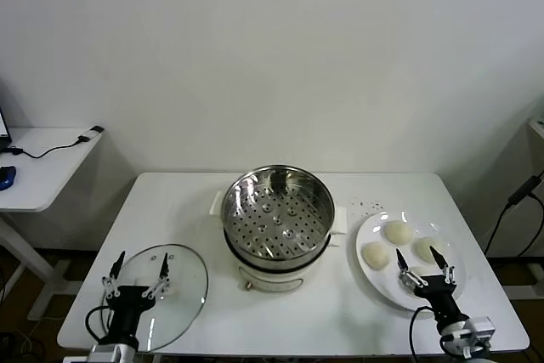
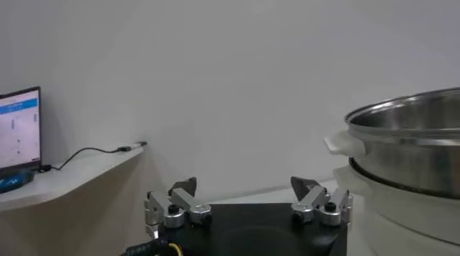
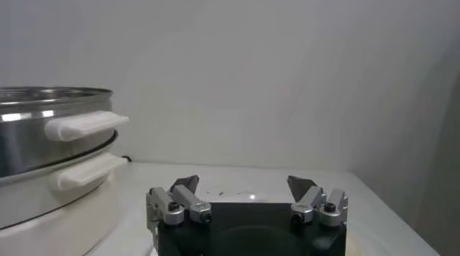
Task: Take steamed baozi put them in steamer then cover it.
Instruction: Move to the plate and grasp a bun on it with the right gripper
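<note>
Where white wall meets floor, white table [image 1: 187, 201] bears steamer [image 1: 276, 214].

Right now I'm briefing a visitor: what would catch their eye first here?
The shiny steamer stands open and empty at the table's centre. To its right, baozi sit on a white plate, behind the open right gripper. The cover lies at front left, under the open left gripper.

Illumination is even, diffuse and bright, with no hard shadows on the tabletop [image 1: 280, 320]. The steamer [image 1: 277, 212] shows soft specular highlights on its polished wall. The head view is sharp throughout. Both wrist views are slightly soft, darkening toward the lower frame.
</note>
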